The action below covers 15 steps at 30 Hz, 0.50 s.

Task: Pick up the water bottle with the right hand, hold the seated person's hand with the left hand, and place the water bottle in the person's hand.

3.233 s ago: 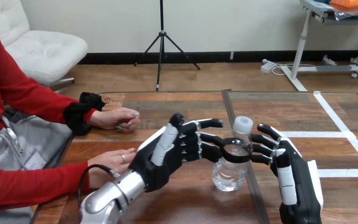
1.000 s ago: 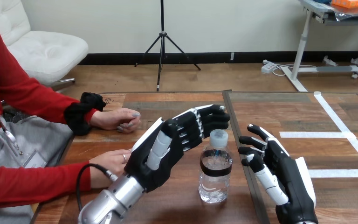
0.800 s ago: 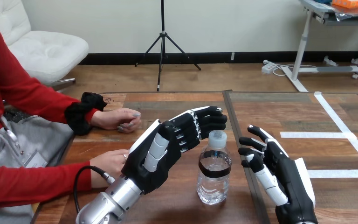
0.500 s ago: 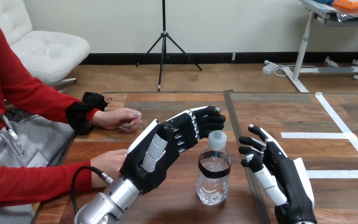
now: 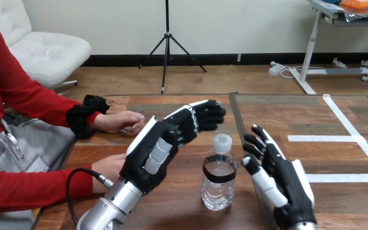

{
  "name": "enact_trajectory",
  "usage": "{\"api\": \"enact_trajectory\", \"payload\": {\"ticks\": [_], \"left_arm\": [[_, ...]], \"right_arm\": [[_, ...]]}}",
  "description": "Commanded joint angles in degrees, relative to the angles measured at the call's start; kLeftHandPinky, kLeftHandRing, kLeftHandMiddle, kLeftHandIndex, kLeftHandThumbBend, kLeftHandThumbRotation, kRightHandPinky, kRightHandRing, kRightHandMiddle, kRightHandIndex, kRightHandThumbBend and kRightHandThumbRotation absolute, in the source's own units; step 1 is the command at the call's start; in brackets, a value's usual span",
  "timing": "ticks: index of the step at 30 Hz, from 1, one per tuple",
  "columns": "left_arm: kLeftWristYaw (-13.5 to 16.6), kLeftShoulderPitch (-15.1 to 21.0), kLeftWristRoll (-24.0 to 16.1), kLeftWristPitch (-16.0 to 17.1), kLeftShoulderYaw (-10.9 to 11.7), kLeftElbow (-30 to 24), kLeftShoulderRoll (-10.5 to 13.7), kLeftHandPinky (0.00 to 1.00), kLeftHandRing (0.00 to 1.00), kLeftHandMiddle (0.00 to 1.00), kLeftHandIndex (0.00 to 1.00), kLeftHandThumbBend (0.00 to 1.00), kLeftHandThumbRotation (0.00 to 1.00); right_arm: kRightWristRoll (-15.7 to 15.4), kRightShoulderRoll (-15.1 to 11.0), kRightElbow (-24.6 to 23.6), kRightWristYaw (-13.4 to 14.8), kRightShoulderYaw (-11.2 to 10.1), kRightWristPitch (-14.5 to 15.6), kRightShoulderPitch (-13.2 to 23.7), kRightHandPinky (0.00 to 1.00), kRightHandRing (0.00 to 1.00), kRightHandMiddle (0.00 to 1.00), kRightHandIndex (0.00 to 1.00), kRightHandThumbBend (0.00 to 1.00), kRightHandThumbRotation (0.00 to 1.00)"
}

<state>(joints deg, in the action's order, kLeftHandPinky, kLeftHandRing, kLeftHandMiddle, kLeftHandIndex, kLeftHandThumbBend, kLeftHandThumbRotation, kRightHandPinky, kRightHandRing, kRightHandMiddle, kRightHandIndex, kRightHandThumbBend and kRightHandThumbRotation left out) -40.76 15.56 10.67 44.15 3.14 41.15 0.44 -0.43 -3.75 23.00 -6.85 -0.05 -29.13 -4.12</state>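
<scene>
A clear water bottle (image 5: 217,175) with a white cap and a dark band stands upright on the wooden table (image 5: 187,103), near its front. My right hand (image 5: 280,179) stands just right of the bottle, palm towards it, fingers spread and open, a small gap apart from it. Raised left of the bottle, my left hand (image 5: 165,143) has relaxed fingers reaching up past the cap and holds nothing. One of the person's hands (image 5: 109,166) lies on the table behind my left arm, partly hidden. The person's other hand (image 5: 122,122) rests farther back on the table.
A dark seam (image 5: 242,139) runs front to back across the table just right of the bottle. White tape lines (image 5: 350,139) mark the table's right part. The person's red sleeve (image 5: 28,187) lies along the front left edge.
My left hand has moved left and away from the bottle. My right hand has come slightly closer to the bottle and straightened its fingers. The bottle stands where it was.
</scene>
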Motion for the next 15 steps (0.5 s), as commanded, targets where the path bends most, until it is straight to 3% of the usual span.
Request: {"api": "enact_trajectory", "payload": {"ticks": [1,8,15], "left_arm": [[3.83,3.57,-2.49,4.89,0.86,3.20,1.81,0.83,0.84,0.85,0.85,1.00,0.89],[7.79,4.56,-6.05,8.30,0.60,6.01,4.29,0.87,0.89,0.91,0.91,1.00,0.85],[9.14,5.43,-7.47,11.30,0.45,8.36,6.46,0.90,0.94,0.96,0.96,1.00,0.83]], "right_arm": [[0.14,2.03,1.00,0.15,1.14,-0.07,5.51,0.84,0.95,0.95,0.98,1.00,0.59],[-1.95,2.71,4.68,1.26,1.79,-2.22,7.56,0.85,0.96,0.96,0.99,1.00,0.58],[-2.26,3.36,5.64,1.61,2.26,-2.27,8.09,0.85,0.96,0.96,0.99,1.00,0.60]]}}
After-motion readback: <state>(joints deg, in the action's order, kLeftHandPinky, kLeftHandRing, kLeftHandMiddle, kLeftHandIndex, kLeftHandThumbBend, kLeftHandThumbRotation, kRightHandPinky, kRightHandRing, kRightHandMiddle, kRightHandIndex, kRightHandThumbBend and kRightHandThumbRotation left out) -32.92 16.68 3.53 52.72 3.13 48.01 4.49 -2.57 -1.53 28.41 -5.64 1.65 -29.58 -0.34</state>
